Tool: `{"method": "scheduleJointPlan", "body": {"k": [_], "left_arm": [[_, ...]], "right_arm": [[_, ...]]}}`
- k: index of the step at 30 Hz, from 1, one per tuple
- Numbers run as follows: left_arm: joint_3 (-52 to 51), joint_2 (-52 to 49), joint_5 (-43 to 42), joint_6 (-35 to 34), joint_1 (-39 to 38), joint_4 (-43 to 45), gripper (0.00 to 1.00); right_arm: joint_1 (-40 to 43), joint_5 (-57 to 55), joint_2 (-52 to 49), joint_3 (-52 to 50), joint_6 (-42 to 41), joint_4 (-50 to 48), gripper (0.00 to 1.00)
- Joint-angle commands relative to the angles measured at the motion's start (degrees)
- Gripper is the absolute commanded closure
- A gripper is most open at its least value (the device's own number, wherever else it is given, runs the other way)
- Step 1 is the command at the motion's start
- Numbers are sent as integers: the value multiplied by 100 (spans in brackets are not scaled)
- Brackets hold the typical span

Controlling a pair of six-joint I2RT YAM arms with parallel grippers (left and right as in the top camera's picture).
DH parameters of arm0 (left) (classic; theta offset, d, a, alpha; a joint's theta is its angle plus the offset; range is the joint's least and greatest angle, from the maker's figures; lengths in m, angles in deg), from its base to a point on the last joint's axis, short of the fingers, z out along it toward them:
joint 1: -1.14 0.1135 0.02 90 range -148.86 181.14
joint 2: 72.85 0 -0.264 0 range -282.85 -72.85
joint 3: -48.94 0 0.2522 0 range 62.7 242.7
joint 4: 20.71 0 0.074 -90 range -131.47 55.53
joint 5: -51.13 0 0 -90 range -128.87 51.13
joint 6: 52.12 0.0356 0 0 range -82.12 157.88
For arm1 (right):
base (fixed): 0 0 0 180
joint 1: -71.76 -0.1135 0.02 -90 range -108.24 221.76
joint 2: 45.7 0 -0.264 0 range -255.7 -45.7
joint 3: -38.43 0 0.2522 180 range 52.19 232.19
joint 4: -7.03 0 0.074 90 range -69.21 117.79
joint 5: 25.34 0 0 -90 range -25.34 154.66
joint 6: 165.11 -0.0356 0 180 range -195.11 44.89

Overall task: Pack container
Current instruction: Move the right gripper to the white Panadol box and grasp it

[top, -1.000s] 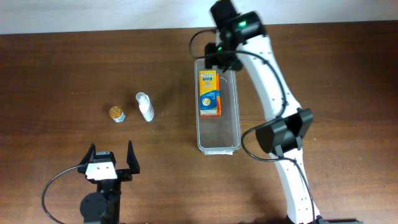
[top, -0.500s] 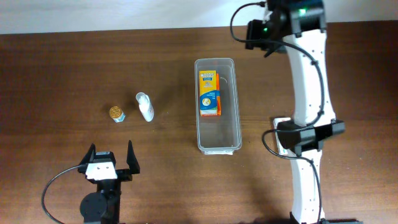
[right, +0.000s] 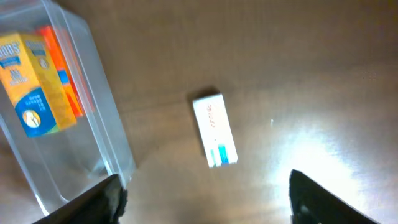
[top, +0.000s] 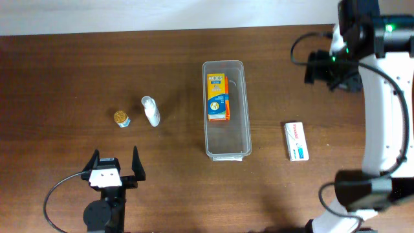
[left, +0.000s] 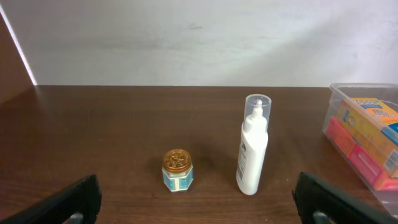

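Note:
The clear plastic container lies lengthwise at the table's middle, with a yellow and orange box in its far half. It also shows in the right wrist view and at the right edge of the left wrist view. A white box with red and blue print lies flat to the container's right; it also shows in the right wrist view. My right gripper is open and empty, high above the table's far right. My left gripper is open and empty near the front left.
A white bottle with a clear cap and a small gold-lidded jar sit left of the container. In the left wrist view the bottle stands upright and the jar sits to its left. A pale wall runs along the far edge.
My right arm has swung from above the container's far end to the far right, uncovering the white box on the table. The left arm has not moved.

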Motion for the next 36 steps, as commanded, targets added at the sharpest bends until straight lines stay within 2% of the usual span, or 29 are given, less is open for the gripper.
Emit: {"method": "scheduleJointPlan", "body": {"k": [1,6,10,16,27,36], "left_arm": [[-42,33,-79,-35,28,15,1],[-42,33,-79,-35,28,15,1],[-42,33,-79,-35,28,15,1],[-42,33,-79,-35,28,15,1],[-42,33,-79,-35,28,15,1],[-42,33,-79,-35,28,15,1]], "right_arm": [[-57,166,420,-726,380,37,20],[-83,264,466,-1961,955,35,17],[-72,151,431,-2940,955,-59,11],[-74,142,431,-4113,953,-1064,10],[-74,-31,428,-5431,955,-3228,12],[-72,-74,424,-5932,1427,-4100,12]]}}
